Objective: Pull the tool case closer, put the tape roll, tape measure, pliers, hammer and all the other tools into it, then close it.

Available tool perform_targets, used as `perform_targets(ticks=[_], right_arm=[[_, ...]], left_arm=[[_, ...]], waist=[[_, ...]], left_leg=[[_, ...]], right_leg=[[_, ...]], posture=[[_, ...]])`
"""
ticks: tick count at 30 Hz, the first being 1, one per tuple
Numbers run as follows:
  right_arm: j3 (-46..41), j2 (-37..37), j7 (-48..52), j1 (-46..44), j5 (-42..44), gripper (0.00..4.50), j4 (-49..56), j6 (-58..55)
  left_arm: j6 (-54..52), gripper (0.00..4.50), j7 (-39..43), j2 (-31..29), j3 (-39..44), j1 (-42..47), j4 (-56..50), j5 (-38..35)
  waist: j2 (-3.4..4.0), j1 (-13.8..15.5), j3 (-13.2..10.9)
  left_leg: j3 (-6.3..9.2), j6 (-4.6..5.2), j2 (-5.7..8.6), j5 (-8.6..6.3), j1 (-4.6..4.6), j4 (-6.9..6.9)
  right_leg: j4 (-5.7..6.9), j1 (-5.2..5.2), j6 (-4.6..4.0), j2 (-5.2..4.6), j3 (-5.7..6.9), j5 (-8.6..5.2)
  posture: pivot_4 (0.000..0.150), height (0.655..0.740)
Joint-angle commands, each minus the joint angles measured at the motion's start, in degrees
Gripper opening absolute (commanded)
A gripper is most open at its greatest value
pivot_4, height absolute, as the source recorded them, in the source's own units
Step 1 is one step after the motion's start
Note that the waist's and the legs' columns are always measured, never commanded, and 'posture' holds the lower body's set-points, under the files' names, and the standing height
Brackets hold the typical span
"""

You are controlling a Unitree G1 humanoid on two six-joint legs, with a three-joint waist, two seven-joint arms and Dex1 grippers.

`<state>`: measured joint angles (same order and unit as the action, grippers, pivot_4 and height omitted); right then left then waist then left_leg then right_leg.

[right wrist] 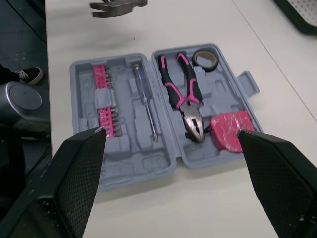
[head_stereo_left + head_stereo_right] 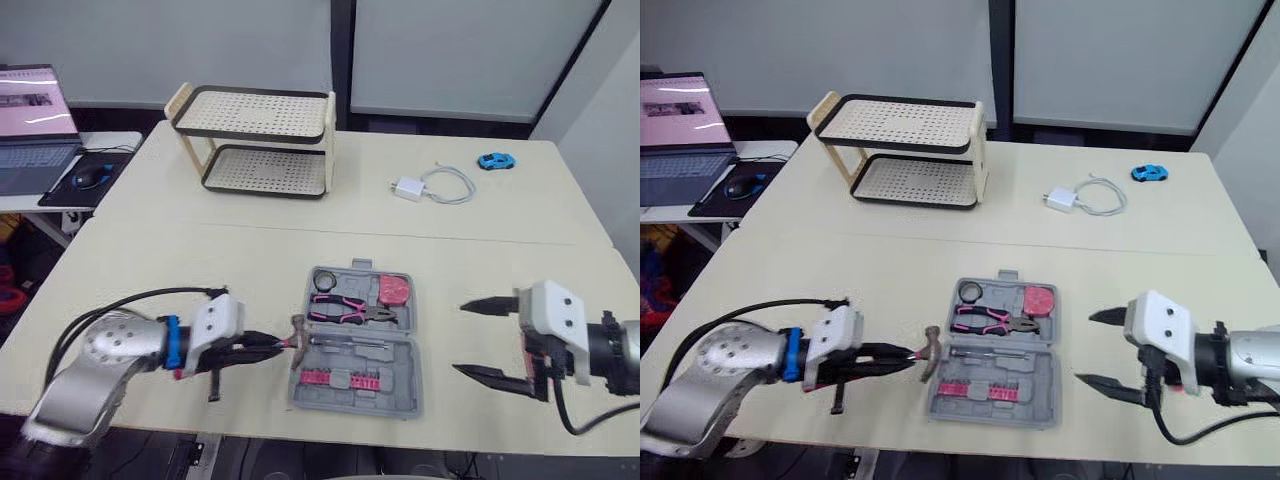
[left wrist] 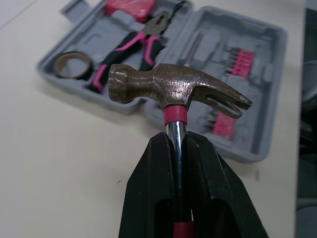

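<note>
Lower left of frame, L gripper (image 2: 278, 343) is clamping its jaws on the hammer (image 3: 173, 89) shaft, just beside the open tool case (image 2: 405, 372) at bottom centre, R gripper (image 2: 460, 338) hanging jaws apart; that thin-shaft grip may be letting the heavy head swivel & miss its slot.

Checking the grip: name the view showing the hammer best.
Left wrist view: the hammer is close up, shaft clamped in the left gripper. Eye views show it small beside the tool case; right wrist view, just its head.
</note>
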<state>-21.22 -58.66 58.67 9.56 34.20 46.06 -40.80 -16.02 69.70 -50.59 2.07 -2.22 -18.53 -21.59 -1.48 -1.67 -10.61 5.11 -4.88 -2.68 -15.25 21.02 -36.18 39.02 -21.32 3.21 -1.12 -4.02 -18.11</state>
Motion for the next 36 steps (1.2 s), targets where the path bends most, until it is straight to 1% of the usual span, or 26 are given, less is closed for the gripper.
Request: perform_targets(ticks=[1, 5, 8, 11, 13, 19, 23, 28, 32, 36], right_arm=[[-5.96, -2.03, 2.95, 4.35, 0.19, 4.50, 2.95, 0.13], [-8.43, -2.16, 3.75, 8.82, -0.73, 4.50, 4.22, 0.85], [-9.02, -1.68, 2.91, 10.52, -0.43, 4.50, 5.73, -0.12], [-9.79, -1.72, 2.84, 12.65, -1.10, 4.50, 6.63, -0.86], [-10.22, -1.74, 2.60, 13.60, -1.18, 4.50, 7.10, -1.46], [-9.45, -2.34, 2.06, 14.85, -2.74, 4.50, 7.06, -1.38], [-8.79, -2.67, 1.80, 14.15, -3.00, 4.50, 6.77, -1.75], [-7.93, -2.70, 1.47, 13.31, -3.40, 4.50, 6.68, -2.05], [-7.13, -2.63, 0.82, 12.49, -3.21, 4.50, 6.88, -2.52], [-6.70, -2.65, 0.52, 11.97, -3.10, 4.50, 6.92, -2.84]], left_arm=[[-1.33, 0.08, -0.08, 0.28, -5.49, 5.33, -4.52, 1.67], [-4.06, 0.08, -1.23, 2.45, -12.96, 11.50, -5.90, 4.55], [-7.26, 0.08, -3.42, 6.92, -20.60, 16.57, -7.03, 8.45], [-11.46, 0.08, -5.26, 10.36, -26.33, 20.11, -7.43, 11.45], [-12.54, 0.08, -6.25, 11.82, -28.69, 21.79, -6.88, 13.27], [-20.38, 0.08, -10.17, 18.65, -37.52, 27.81, -4.24, 18.74], [-23.63, 0.08, -11.83, 21.66, -40.86, 29.29, -3.27, 20.35], [-24.11, 0.08, -12.56, 23.44, -43.54, 31.80, -0.43, 22.54], [-25.58, 0.08, -13.18, 25.57, -43.54, 34.11, 2.63, 22.87], [-26.40, 0.08, -12.05, 26.55, -43.43, 36.23, 4.41, 22.38]], waist=[[0.00, 0.19, 0.00], [0.00, 0.13, 0.00], [-0.01, 0.10, 0.00], [-0.01, 0.02, 0.00], [0.00, -0.08, 0.00], [0.00, -0.02, 0.01], [0.00, -0.03, 0.01], [0.00, 0.00, 0.01], [0.00, 0.03, 0.01], [0.00, 0.03, 0.01]], left_leg=[[0.02, 0.00, 0.00, 0.00, -0.01, -0.02], [0.01, 0.01, 0.01, 0.01, -0.04, -0.14], [-0.01, 0.01, 0.03, 0.00, -0.01, -0.25], [0.03, 0.03, 0.03, -0.01, 0.08, -0.48], [0.03, 0.04, 0.03, -0.01, 0.15, -0.58], [0.06, 0.04, 0.08, -0.01, 0.30, -0.78], [0.06, 0.04, 0.09, -0.01, 0.35, -0.80], [0.09, 0.04, 0.09, -0.01, 0.35, -0.80], [0.09, 0.04, 0.11, -0.01, 0.37, -0.80], [0.12, 0.04, 0.12, -0.01, 0.43, -0.81]], right_leg=[[0.00, 0.03, 0.00, 0.02, 0.01, 0.00], [-0.03, 0.13, 0.05, 0.04, -0.03, 0.01], [-0.03, 0.15, 0.10, 0.04, -0.07, 0.05], [-0.02, 0.16, 0.13, 0.06, -0.07, 0.06], [-0.01, 0.14, 0.14, 0.07, -0.08, 0.07], [-0.03, 0.15, 0.28, 0.07, -0.09, 0.15], [-0.05, 0.12, 0.29, 0.06, -0.10, 0.15], [-0.05, 0.12, 0.29, 0.06, -0.08, 0.16], [-0.06, 0.11, 0.30, 0.06, -0.08, 0.15], [-0.07, 0.08, 0.30, 0.05, -0.07, 0.16]], posture=[[0.150, 0.7350], [0.150, 0.7350], [0.150, 0.7350], [0.150, 0.7350], [0.150, 0.7350], [0.150, 0.7350], [0.150, 0.7350], [0.150, 0.7350], [0.150, 0.7350], [0.150, 0.7350]])
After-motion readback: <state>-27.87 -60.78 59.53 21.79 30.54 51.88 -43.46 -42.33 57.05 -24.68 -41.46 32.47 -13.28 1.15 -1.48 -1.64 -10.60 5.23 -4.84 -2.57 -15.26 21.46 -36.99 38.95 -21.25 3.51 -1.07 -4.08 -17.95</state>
